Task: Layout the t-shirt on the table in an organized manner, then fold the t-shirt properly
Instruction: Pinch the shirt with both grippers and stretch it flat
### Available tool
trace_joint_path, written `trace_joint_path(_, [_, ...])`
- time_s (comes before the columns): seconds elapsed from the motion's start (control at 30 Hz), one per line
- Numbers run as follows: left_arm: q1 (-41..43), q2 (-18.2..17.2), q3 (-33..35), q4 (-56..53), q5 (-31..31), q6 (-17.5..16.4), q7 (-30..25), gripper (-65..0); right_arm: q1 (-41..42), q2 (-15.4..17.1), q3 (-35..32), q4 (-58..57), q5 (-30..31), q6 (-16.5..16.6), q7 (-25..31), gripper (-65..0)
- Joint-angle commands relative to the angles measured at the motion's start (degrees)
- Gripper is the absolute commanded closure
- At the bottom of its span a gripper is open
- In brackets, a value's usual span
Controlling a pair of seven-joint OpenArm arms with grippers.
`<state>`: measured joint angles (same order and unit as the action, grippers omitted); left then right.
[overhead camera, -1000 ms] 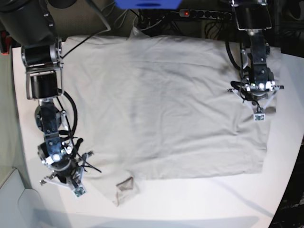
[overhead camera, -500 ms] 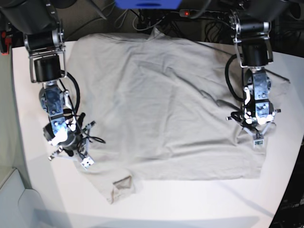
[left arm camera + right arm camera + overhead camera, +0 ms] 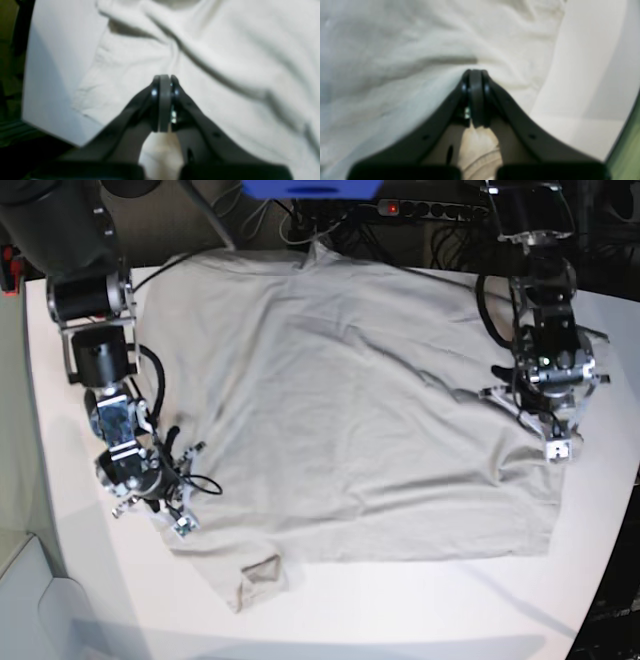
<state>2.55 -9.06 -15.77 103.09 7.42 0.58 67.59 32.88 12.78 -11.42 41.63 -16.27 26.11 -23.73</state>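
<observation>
Left fingers [image 3: 163,82] pressed together, a fold of the t-shirt [image 3: 350,410] seemingly pinched behind the tips near a sleeve edge; right fingers [image 3: 475,75] likewise closed, beige cloth bunched between the arms just behind them. Spread over most of the white surface [image 3: 420,610], the grey-beige shirt, rumpled with long diagonal creases, one corner curled over at the near edge. Judged light, limp and prone to sagging between two holds; seams, hem corners or shoulders likely the soundest places to grip, since a pinch mid-panel would only drag wrinkles along. Both wrist views blurred, so exact layers caught in either grip impossible to tell. Fingertips in the base view too small to read. Neck opening and label not made out; far edge of the shirt cut off by clutter above.
</observation>
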Motion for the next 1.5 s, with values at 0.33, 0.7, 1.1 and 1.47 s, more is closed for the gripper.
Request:
trace_joint_path(0.33, [8.40, -0.39, -3.79, 4.47, 0.27, 0.17, -1.00, -0.1, 11.91, 0.63, 0.21, -12.22, -0.39, -11.73, 11.64, 0.0])
trace_joint_path(0.7, [5.94, 1.10, -11.88, 3.94, 0.54, -11.08, -1.00, -0.1, -1.37, 1.42, 0.30, 16.18, -0.39, 3.39, -10.34, 0.0])
trace_joint_path(1.1, [4.62, -0.30, -11.53, 0.52, 0.45, -11.08, -1.00, -0.1, -14.82, -1.13, 0.04, 39.74, -0.39, 13.89, -29.24, 0.0])
trace_joint_path(1.47, [4.88, -0.30, -11.70, 0.60, 0.45, -11.08, -1.00, -0.1, -4.80, -0.78, 0.12, 8.79, -0.39, 13.89, -16.23, 0.0])
